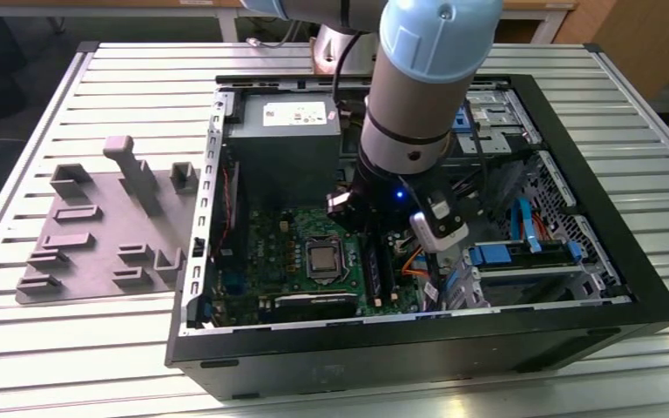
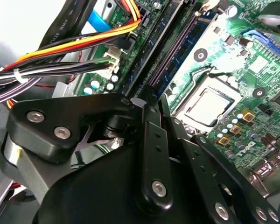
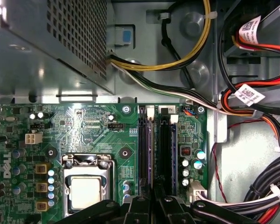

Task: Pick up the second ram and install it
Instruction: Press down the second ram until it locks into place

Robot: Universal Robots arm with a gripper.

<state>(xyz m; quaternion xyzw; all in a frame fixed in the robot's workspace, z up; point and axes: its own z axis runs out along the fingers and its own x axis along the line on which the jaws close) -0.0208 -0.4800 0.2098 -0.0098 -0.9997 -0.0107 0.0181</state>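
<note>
The grey-and-pale-blue robot arm [image 1: 416,96] reaches down into an open black tower computer case [image 1: 404,348] lying on a slatted metal table [image 1: 79,348]. Its black gripper [image 3: 154,203] sits low over the green motherboard [image 3: 84,126], the fingers [image 3: 140,207] drawn in tight on the second ram [image 3: 152,154]. That thin blue-green stick stands on edge along the long black slots, just beside the silver processor [image 3: 86,191]. In the second wrist view the gripper [image 2: 158,109] pinches the near end of the stick [image 2: 177,60]. A pale printed sticker [image 1: 293,113] sits on the grey power supply. White printed tags [image 3: 249,95] hang on the red and black cables. A grey moulded parts tray [image 1: 102,226] lies outside the case, on the exterior view's left.
</note>
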